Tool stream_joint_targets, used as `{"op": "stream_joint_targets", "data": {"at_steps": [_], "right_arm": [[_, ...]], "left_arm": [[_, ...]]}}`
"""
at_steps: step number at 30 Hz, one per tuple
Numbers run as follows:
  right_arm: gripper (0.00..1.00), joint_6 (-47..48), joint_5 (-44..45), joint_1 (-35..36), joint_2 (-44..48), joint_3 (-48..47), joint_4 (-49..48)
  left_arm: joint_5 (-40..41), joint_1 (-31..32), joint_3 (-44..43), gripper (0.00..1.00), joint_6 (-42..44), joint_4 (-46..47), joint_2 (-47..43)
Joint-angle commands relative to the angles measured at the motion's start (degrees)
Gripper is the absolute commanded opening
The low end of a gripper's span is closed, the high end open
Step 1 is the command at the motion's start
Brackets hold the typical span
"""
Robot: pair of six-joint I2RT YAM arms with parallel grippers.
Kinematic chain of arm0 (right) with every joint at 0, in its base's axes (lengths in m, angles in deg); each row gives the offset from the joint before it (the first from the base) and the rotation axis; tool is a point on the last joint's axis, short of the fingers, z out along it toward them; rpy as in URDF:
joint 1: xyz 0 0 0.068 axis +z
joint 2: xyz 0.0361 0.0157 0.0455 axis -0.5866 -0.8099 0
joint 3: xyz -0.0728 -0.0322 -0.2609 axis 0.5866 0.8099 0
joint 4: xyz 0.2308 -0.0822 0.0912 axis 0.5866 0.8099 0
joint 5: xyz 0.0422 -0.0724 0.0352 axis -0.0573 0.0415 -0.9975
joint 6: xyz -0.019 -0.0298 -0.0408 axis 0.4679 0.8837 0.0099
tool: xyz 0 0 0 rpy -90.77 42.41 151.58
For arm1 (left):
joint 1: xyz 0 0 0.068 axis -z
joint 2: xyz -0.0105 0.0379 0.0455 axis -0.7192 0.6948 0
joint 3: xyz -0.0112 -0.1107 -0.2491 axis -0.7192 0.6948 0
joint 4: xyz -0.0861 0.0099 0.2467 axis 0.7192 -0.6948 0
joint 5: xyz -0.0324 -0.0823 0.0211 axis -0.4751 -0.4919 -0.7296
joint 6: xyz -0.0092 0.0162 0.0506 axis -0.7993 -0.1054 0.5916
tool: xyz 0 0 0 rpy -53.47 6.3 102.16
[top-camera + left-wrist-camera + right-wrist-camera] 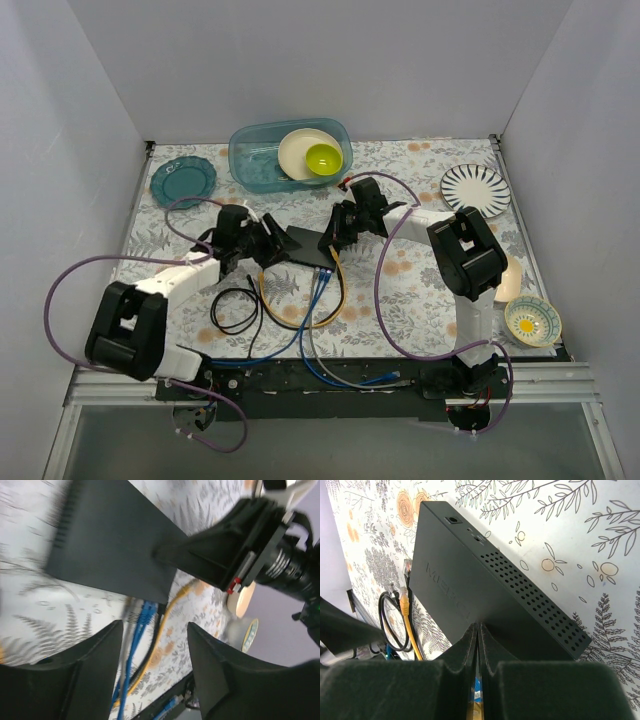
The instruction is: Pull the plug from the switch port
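Note:
The flat black switch (308, 246) lies mid-table, and also shows in the left wrist view (110, 540) and the right wrist view (455, 580). Blue (146, 613) and grey (131, 617) cables leave its near edge. A yellow plug (404, 603) sits by the switch's right end. My left gripper (270, 247) is open and empty at the switch's left end. Its fingers (95, 655) are to the left of the cables. My right gripper (336, 236) is shut, with its tips resting on the switch's top (478, 626). It also shows in the left wrist view (200, 560).
A teal see-through tub (250, 165) with a cream plate and a green bowl stands at the back. A teal plate (183, 180) lies back left and a striped plate (476, 188) back right. A small bowl (532, 321) sits front right. A black cable loop (235, 310) lies front left.

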Motion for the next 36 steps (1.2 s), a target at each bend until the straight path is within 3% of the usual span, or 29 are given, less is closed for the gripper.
{"op": "stream_joint_targets", "data": {"at_steps": [1,6,19,36], "right_arm": [[0.1,4.2,7.8,-0.6,-3.9,1.8,10.8],[0.1,4.1,7.7,-0.6,-4.1,1.7,10.8],[0.1,3.9,7.4,-0.6,-4.7,1.5,10.6],[0.1,3.5,7.4,-0.9,-5.1,1.6,10.2]], "left_arm": [[-4.7,7.4,-1.2,0.49,-1.8,6.9,7.9],[-5.4,9.8,2.7,0.39,-4.1,12.6,13.1],[-2.9,9.8,3.4,0.39,-7.3,19.5,21.0],[2.6,6.9,2.2,0.27,-11.0,15.3,25.5]]}}
